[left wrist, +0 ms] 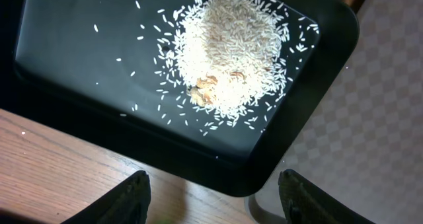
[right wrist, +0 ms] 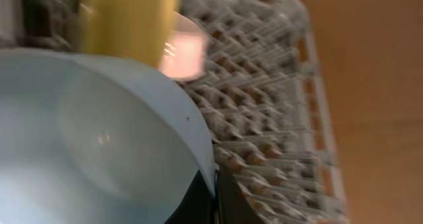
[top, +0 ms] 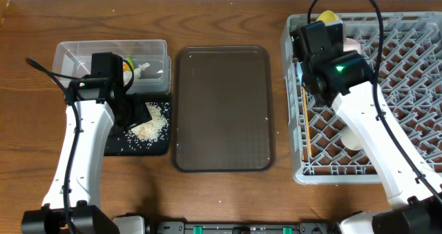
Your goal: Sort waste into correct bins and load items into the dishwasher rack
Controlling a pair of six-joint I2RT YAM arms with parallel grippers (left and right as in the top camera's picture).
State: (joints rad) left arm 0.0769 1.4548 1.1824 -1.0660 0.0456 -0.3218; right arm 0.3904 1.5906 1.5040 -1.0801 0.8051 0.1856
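Note:
A heap of white rice scraps (top: 150, 125) lies in the black tray (top: 114, 145); it is in the upper middle of the left wrist view (left wrist: 228, 52). My left gripper (left wrist: 211, 197) hangs open and empty above the tray's near corner (left wrist: 277, 164). The green-and-orange wrapper (top: 128, 65) lies in the clear tub (top: 69, 54). My right gripper (right wrist: 215, 187) is shut on the rim of the light blue bowl (right wrist: 99, 138) over the grey rack (top: 407, 75). In the rack are the yellow plate (top: 326, 16), the pale cup (top: 353, 46), the white bowl (top: 352, 136) and the chopsticks (top: 305, 120).
The dark brown serving tray (top: 222, 108) lies between the bins and the rack. The right wrist view is blurred, showing the yellow plate (right wrist: 129, 19), the cup (right wrist: 182, 52) and rack pegs (right wrist: 264, 118) behind the bowl. A few loose grains are scattered over the black tray.

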